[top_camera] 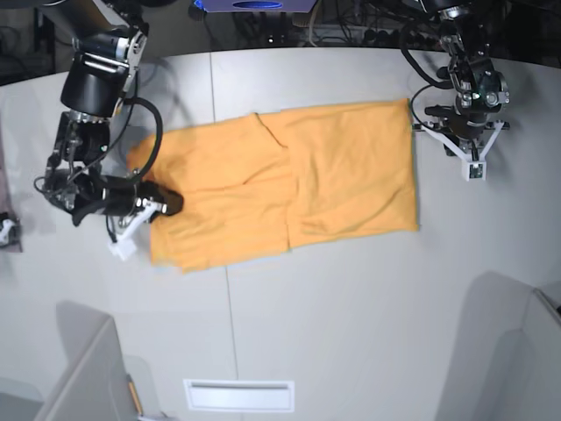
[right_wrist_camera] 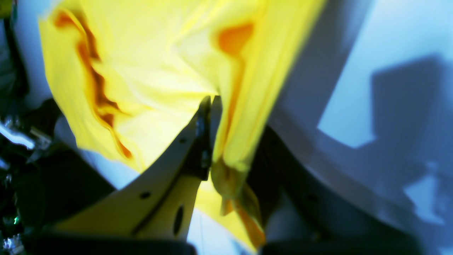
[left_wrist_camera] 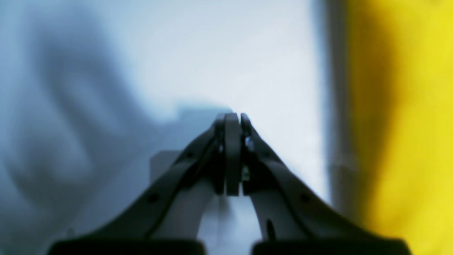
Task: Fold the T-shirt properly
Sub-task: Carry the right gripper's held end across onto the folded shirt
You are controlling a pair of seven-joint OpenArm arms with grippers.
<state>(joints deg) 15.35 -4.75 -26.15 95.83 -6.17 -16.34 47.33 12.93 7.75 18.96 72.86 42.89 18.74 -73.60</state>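
**Right hand gripping shirt edge**

The T-shirt (top_camera: 289, 189) lies partly folded on the tabletop (top_camera: 351, 316), its left end lifted. The right hand (right_wrist_camera: 211, 106) is clamped on its left edge. The left hand (left_wrist_camera: 233, 120) is closed and empty, beside the shirt's right edge.

A pale grey table (top_camera: 351, 316) made of panels with thin seams fills the base view. A white rectangular label (top_camera: 238, 396) lies near its front edge. Tangled cables (top_camera: 351, 22) run behind its far edge.
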